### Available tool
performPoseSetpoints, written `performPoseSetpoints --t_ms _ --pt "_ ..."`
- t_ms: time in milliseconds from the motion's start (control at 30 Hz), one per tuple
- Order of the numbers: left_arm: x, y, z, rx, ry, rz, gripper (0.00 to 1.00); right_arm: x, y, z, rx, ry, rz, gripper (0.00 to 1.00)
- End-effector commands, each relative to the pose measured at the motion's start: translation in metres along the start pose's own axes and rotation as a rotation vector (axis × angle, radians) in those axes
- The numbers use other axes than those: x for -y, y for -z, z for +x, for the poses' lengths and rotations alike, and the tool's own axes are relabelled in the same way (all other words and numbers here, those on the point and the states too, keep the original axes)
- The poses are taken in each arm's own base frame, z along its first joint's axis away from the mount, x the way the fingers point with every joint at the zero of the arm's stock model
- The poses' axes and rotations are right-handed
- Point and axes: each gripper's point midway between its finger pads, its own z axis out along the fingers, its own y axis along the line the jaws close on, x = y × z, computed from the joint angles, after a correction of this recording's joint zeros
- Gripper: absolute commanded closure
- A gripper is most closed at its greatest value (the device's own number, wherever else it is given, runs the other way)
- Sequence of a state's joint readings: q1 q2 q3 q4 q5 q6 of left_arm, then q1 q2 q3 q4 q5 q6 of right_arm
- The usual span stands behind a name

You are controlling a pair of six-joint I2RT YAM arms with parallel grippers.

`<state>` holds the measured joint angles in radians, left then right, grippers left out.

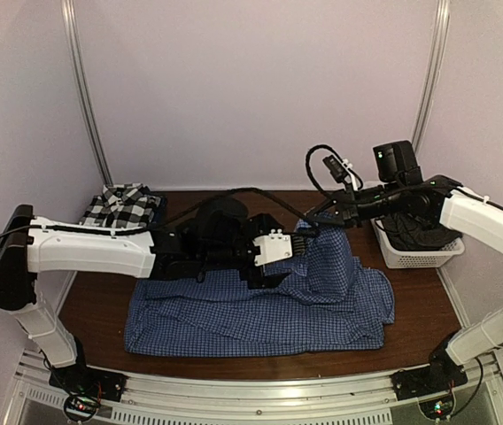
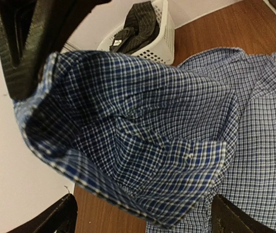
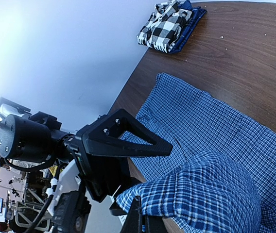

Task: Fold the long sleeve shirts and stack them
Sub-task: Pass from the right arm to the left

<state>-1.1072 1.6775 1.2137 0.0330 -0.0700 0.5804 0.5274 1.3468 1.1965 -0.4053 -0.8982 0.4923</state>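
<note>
The overhead view has soft, even light, rather dim and grainy, with straight lines bowing near the edges. From the right wrist the white wall (image 3: 55,48) glares, washed out, and the brown table (image 3: 254,63) has a pale sheen. From the left wrist the blue checked shirt (image 2: 152,136) is sharp, the basket (image 2: 152,48) behind softer

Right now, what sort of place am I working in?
Probably a lab test cell, not a home: plain white walls with metal rails enclose a wooden table holding a blue check shirt, with a white basket of clothes alongside.
</note>
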Motion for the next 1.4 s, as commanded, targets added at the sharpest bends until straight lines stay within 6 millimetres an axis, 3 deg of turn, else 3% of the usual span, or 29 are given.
performPoseSetpoints --t_ms 0,167,367,500,567,900,1133,1200,1267,1367 --pt "-0.015 0.009 0.006 -0.013 -0.185 -0.091 0.02 -0.012 0.001 0.0 -0.011 0.044 -0.027 1.0" --pt "-0.015 -0.003 0.018 -0.054 -0.262 -0.103 0.02 -0.015 0.002 0.002 -0.015 0.048 -0.037 1.0" --pt "-0.028 -0.009 -0.006 0.04 -0.253 -0.131 0.02 -0.016 0.001 0.005 -0.02 0.045 -0.053 1.0" --pt "-0.028 -0.017 -0.011 0.063 -0.254 -0.123 0.06 -0.017 0.001 0.004 -0.017 0.047 -0.056 1.0" --pt "-0.028 -0.018 -0.017 0.09 -0.247 -0.108 0.12 -0.016 0.001 0.005 -0.017 0.047 -0.054 1.0" --pt "-0.018 -0.011 -0.036 0.187 -0.179 -0.026 0.73 -0.008 -0.001 0.008 -0.024 0.047 -0.033 1.0" --pt "-0.017 -0.009 -0.031 0.171 -0.164 -0.006 0.91 -0.003 -0.001 0.006 -0.021 0.049 -0.013 1.0" --pt "-0.02 -0.005 -0.031 0.183 -0.148 0.002 1.0 0.0 -0.001 0.006 -0.023 0.046 -0.005 1.0" --pt "-0.022 0.001 -0.034 0.202 -0.124 0.012 1.0 0.004 -0.001 0.007 -0.025 0.045 0.009 1.0" --pt "-0.026 0.006 -0.036 0.199 -0.084 0.016 1.0 0.01 0.002 0.008 -0.026 0.053 0.041 0.87"
